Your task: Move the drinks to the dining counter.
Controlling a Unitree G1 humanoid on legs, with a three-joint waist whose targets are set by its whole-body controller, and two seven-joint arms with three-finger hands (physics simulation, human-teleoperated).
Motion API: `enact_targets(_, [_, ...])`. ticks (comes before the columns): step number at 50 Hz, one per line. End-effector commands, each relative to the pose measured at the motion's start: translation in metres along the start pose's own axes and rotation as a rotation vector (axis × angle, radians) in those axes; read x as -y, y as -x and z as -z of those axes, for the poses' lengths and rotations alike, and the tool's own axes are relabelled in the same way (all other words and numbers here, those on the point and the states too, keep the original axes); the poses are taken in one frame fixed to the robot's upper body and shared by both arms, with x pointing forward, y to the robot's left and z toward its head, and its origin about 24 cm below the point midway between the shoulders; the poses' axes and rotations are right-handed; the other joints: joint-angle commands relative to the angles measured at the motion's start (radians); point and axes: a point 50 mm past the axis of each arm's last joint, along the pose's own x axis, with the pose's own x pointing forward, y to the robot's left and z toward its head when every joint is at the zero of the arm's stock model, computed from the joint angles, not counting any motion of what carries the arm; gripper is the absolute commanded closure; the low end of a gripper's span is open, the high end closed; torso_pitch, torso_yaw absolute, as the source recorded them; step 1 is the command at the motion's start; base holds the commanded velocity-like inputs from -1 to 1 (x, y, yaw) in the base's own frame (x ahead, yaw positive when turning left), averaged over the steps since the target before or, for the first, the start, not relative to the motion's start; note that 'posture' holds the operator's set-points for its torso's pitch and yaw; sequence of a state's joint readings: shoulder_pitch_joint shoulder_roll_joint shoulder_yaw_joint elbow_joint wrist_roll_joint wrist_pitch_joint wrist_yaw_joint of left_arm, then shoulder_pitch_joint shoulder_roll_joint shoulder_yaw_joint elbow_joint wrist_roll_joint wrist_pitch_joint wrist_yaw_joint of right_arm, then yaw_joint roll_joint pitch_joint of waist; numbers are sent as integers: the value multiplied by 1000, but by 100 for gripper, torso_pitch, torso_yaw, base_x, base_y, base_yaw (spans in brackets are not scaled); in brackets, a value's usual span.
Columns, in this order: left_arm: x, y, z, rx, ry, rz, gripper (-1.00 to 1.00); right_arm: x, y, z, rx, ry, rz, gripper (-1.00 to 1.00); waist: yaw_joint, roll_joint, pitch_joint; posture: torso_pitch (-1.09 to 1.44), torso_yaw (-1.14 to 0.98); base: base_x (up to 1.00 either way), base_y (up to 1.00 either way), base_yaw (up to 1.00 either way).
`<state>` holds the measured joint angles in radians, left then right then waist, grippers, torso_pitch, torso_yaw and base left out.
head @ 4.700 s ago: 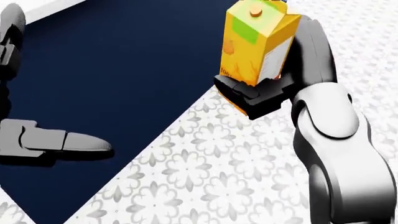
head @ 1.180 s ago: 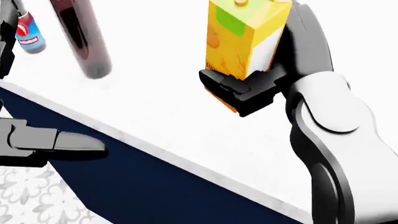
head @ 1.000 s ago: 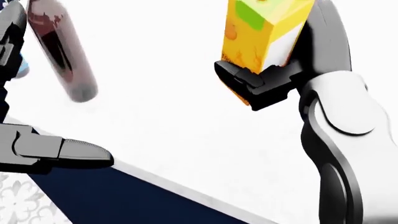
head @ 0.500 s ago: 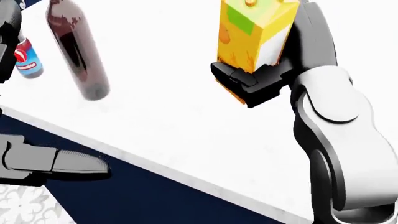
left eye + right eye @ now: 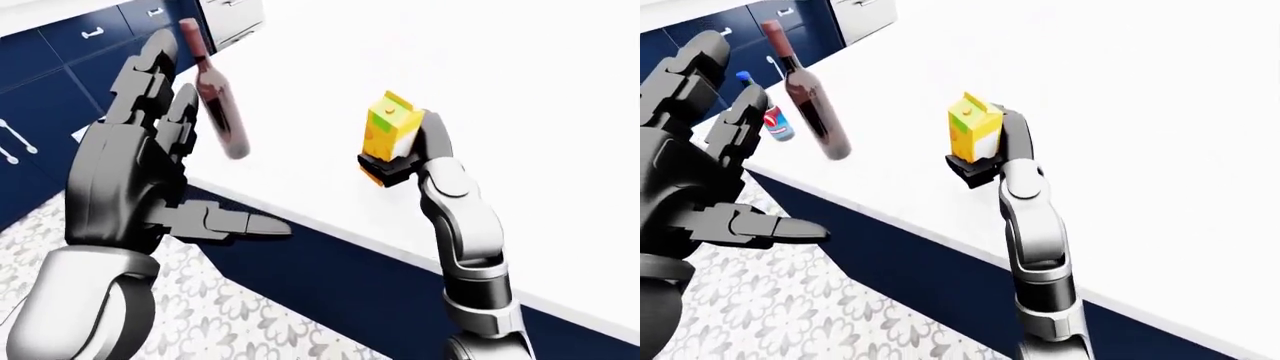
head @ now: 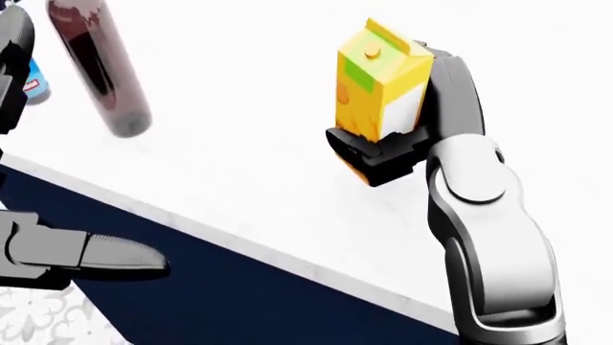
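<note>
Left-eye view: the right hand [image 5: 392, 166] grips a yellow juice carton [image 5: 388, 133] near its base, fingers closed round it, holding it upright over the white worktop [image 5: 520, 112]. The left hand [image 5: 140, 180] is raised at the left, fingers spread wide and holding nothing. A dark wine bottle [image 5: 215, 101] stands on the worktop, partly behind those fingers.

Head view: the carton's orange cap sits closed on its gabled top, with a green patch below it. The bottle's glass is dark red-brown; how full it is cannot be told.

Right-eye view: a small soda bottle [image 5: 774, 120] with a blue cap and red-and-blue label stands just beside the wine bottle, near the worktop's left edge. Navy cabinets [image 5: 760, 30] and a patterned tile floor [image 5: 840, 315] lie beyond and below.
</note>
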<state>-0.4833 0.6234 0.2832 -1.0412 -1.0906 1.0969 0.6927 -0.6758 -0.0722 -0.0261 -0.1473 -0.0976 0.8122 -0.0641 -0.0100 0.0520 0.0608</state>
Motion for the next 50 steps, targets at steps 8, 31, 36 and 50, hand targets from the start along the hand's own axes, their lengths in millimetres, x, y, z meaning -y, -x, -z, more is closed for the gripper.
enact_targets(8, [-4, -1, -8, 59, 0, -31, -100, -1, 3, -25, 165, -16, -7, 100, 1, -4, -35, 0, 0, 0, 0, 0])
enact_targets(31, [-3, 0, -11, 61, -3, -28, -100, -5, 5, -14, 149, -12, -45, -22, 0, -8, -37, 0, 0, 0, 0, 0])
enact_targets(36, [-4, 0, -11, 62, -3, -29, -100, -7, 6, -13, 148, -8, -53, -20, -1, -7, -36, 0, 0, 0, 0, 0])
enact_targets(50, [-5, 1, -12, 63, -2, -31, -100, -2, 16, -14, 160, -16, -59, -63, 0, -7, -36, 0, 0, 0, 0, 0])
